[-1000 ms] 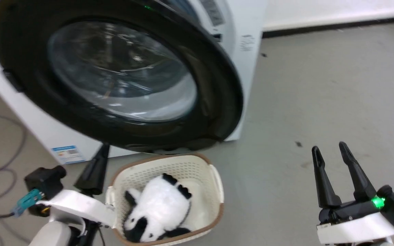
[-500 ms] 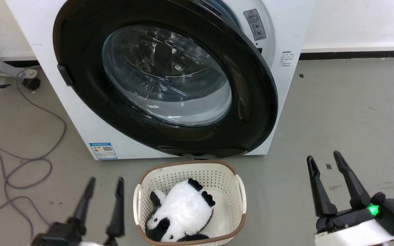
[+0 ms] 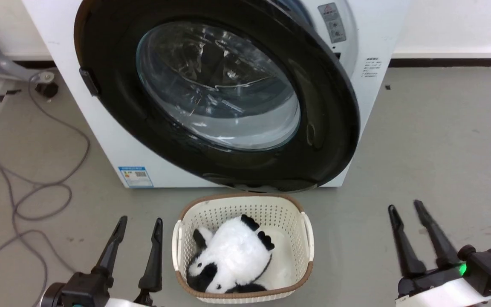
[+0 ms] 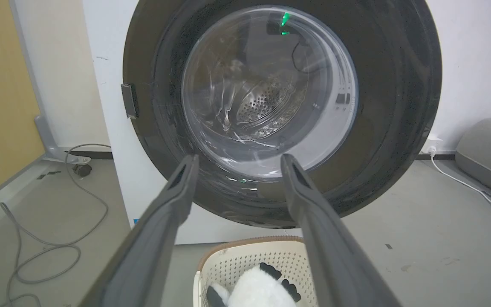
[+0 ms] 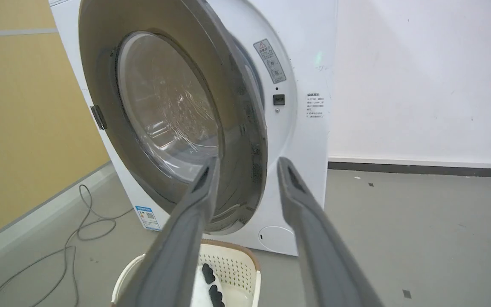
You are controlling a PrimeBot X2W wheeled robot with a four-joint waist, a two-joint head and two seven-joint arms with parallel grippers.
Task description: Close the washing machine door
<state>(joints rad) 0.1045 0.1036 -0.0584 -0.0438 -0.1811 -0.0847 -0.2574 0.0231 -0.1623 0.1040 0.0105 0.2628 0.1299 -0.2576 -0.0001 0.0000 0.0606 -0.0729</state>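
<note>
Door: the washing machine door (image 3: 218, 91) stood ajar, swung out on its hinge (image 3: 88, 82) at the robot's left. Its free right edge was off the white front, and the right wrist view showed the gap behind that edge.
Window: the bulging glass window (image 4: 269, 91) sat in the centre of the black ring, and the perforated steel drum (image 4: 267, 102) showed through it.
Machine: the washing machine (image 3: 109, 140) was a white box straight ahead of the robot, against a pale wall. A latch slot (image 5: 278, 99) lay bare on its front to the right of the door. A blue label (image 3: 135, 176) sat low at the left and a round cap (image 5: 276, 238) low at the right.
Basket: a cream laundry basket (image 3: 245, 209) stood on the floor just in front of the machine, below the door's lower edge. A black-and-white panda plush (image 3: 232, 256) lay in it.
Left gripper: the left gripper (image 3: 140, 220) was just left of the basket. Its fingers were spread apart, held nothing, and pointed toward the door without touching it.
Right gripper: the right gripper (image 3: 405, 205) was right of the basket and well apart from it. Its fingers were parted and empty, and a green light (image 3: 463, 269) glowed at its base.
Floor: the floor (image 3: 420, 140) was grey, and a grey cable (image 3: 36, 187) looped across it left of the machine.
</note>
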